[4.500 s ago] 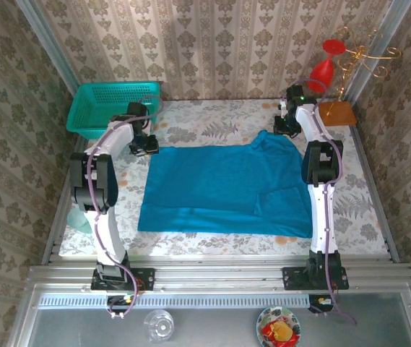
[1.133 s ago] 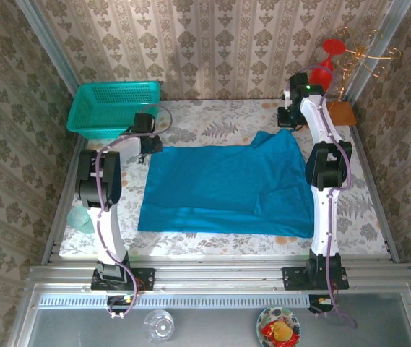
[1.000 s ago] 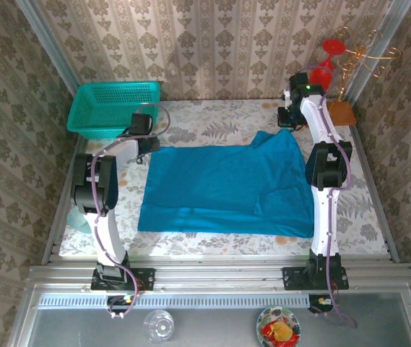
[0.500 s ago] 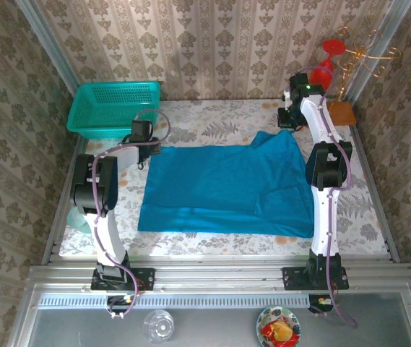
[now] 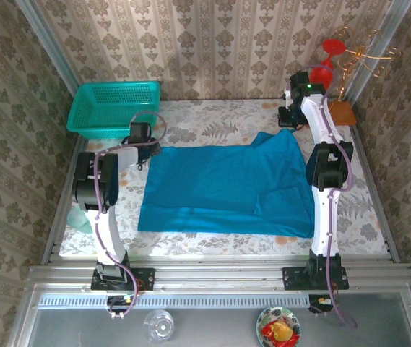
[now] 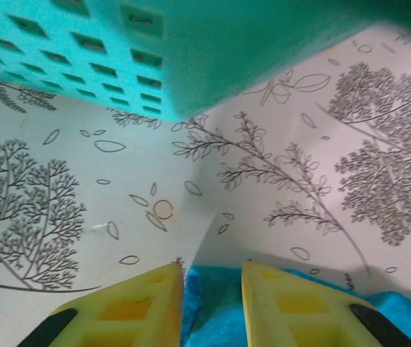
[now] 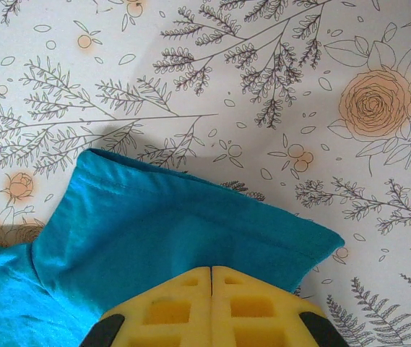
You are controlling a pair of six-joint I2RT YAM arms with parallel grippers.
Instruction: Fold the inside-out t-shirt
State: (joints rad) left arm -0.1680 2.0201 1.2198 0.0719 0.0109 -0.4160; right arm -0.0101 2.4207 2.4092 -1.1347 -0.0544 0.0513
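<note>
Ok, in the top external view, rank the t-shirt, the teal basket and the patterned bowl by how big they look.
1. t-shirt, by far the largest
2. teal basket
3. patterned bowl
No two look alike in size.

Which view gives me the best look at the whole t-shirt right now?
Top external: the t-shirt lies spread out, nearly all in frame. Left wrist catches a strip of its edge between the left tool's fingers; right wrist shows one raised corner beyond the shut right tool.

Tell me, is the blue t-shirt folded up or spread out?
Spread out: the t-shirt lies as one wide flat sheet across the table, only its far right corner rumpled.
</note>
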